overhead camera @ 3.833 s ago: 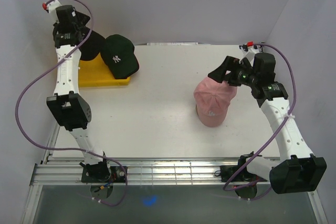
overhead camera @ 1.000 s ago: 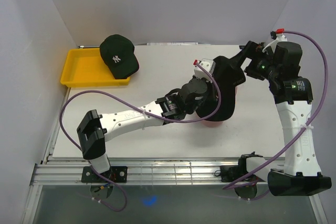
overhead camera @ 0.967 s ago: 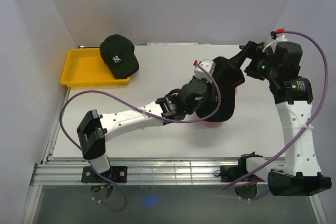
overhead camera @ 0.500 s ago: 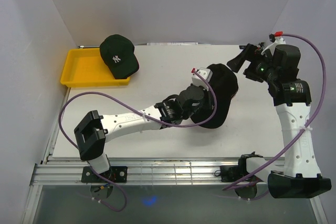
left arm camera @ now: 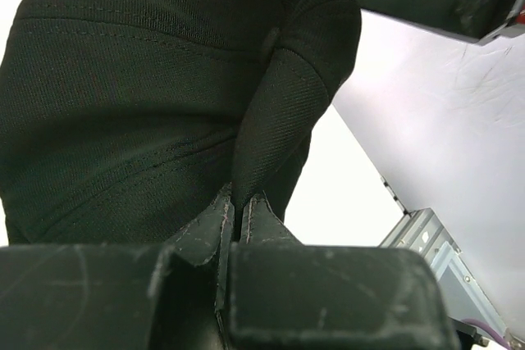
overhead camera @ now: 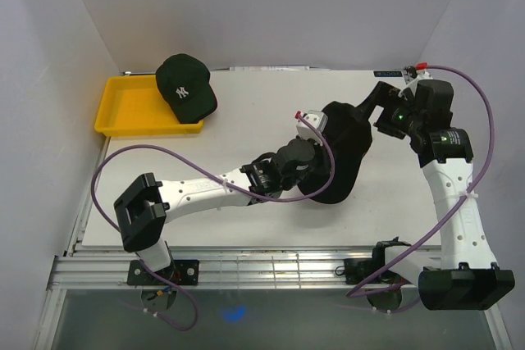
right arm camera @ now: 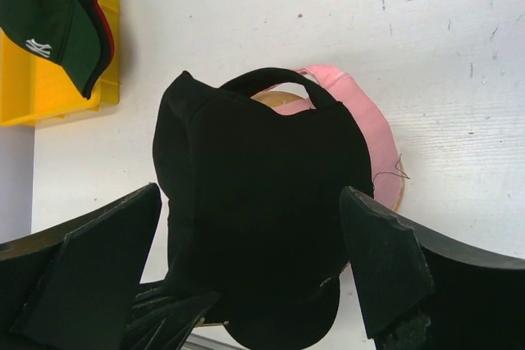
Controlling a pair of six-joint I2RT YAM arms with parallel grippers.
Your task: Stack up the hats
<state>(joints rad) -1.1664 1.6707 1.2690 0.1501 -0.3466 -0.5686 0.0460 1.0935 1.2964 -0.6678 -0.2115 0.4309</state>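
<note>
1. Here the left arm lies low and long over the table point(overhead camera: 246, 120). From its base at the near left corner it goes up to a bent elbow, then reaches rightward past the centre.
2. Its end effector point(left arm camera: 236, 206) is clenched on the black cap point(overhead camera: 340, 149). The left wrist view shows the two fingers pressed together with a raised fold of the cap's cloth pinched between them.
3. The black cap sits right of centre, draped over the pink cap point(right arm camera: 365, 125). In the right wrist view the pink cap shows only as a pink edge along one side of the black one.
4. A tan stand point(right arm camera: 276, 97) shows through the gap under the black cap's back strap.
5. The right arm rises steeply from its base at the near right corner. It bends at the top so that the wrist points left toward the black cap.
6. Its end effector point(overhead camera: 371, 114) is released, with the fingers spread wide and nothing between them. It hangs just beside the far right edge of the black cap, and whether a finger touches the cloth cannot be told.
7. The green cap point(overhead camera: 187, 86), marked with a white logo, lies at the far left. It rests over the right end of the yellow tray point(overhead camera: 131, 112), well apart from both arms.
</note>
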